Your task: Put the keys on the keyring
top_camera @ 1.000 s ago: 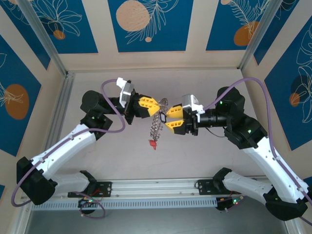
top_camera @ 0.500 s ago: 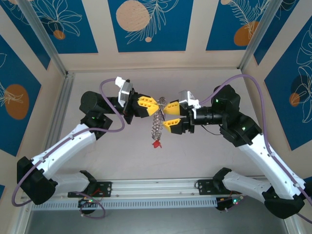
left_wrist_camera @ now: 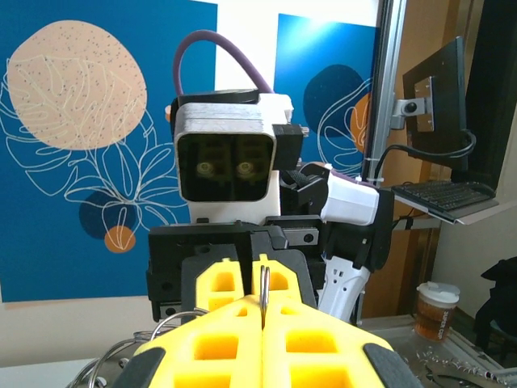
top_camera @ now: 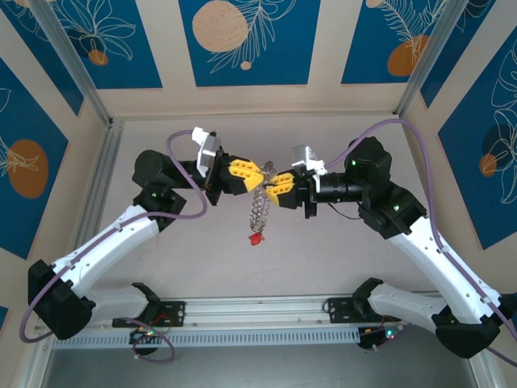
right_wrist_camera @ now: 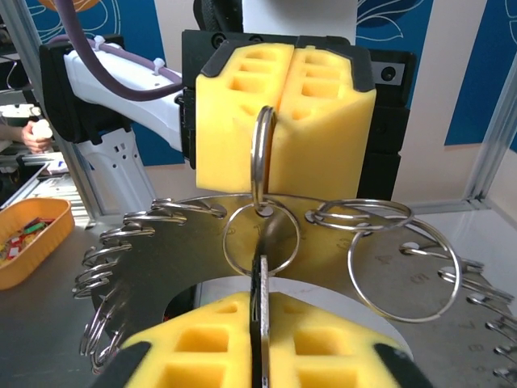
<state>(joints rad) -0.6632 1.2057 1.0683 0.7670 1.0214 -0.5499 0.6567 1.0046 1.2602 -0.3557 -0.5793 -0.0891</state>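
The left claw point(top_camera: 255, 178) is clamped shut on the keyring point(right_wrist_camera: 262, 149). Its yellow pads hold that split ring upright and edge-on toward the right claw point(top_camera: 275, 191), likely so the ring's coil faces the incoming piece. The right claw is also closed narrow, pinching a thin silvery blade point(right_wrist_camera: 261, 303) at the top of the keys point(top_camera: 258, 212); I cannot tell whether it is a key or another ring. A smaller ring point(right_wrist_camera: 260, 240) appears to link the two grips, so the claws sit almost tip to tip, raised above the middle of the worktop point(top_camera: 323, 250). The rest of the bunch hangs free below them toward the near side and ends in the red piece point(top_camera: 255, 238), which probably keeps its weight off the joint. The threading looks under way, and the next move calls for a small, careful twist.
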